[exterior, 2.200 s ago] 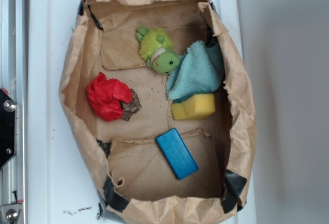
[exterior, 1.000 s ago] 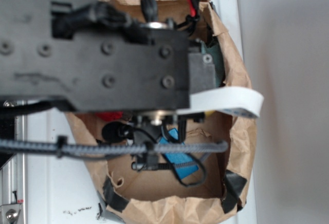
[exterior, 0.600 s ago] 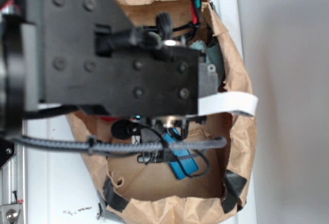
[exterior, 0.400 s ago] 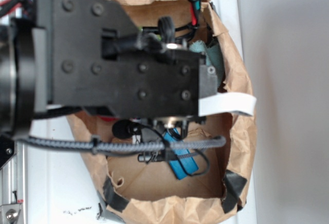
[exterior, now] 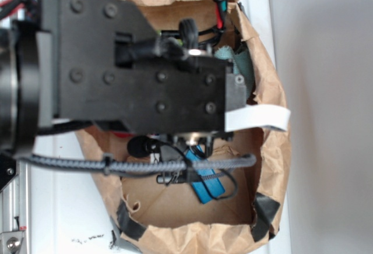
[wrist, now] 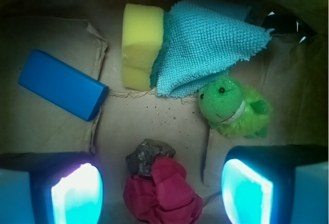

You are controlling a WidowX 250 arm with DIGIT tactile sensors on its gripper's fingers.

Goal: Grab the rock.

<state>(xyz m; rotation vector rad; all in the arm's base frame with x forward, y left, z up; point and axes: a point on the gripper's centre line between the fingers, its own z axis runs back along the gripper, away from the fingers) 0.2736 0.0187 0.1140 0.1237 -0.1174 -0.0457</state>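
In the wrist view the rock (wrist: 146,155), a small rough grey-brown lump, lies on the paper floor of the bag, touching the top of a crumpled red cloth wad (wrist: 163,193). My gripper (wrist: 162,190) hangs above them, open, its two glowing pads (wrist: 77,196) wide apart. The red wad sits between the pads; the rock lies just beyond it. In the exterior view the black arm (exterior: 134,73) covers the rock and most of the bag's inside.
A yellow sponge (wrist: 140,44) lies partly under a teal cloth (wrist: 205,44). A green plush toy (wrist: 231,106) sits right of centre, a blue block (wrist: 64,84) at the left. The brown paper bag's walls (exterior: 274,143) rise all round.
The arm swung in over the bag, hiding its contents, then shifted slightly right and down. Over the last half second it has held still.
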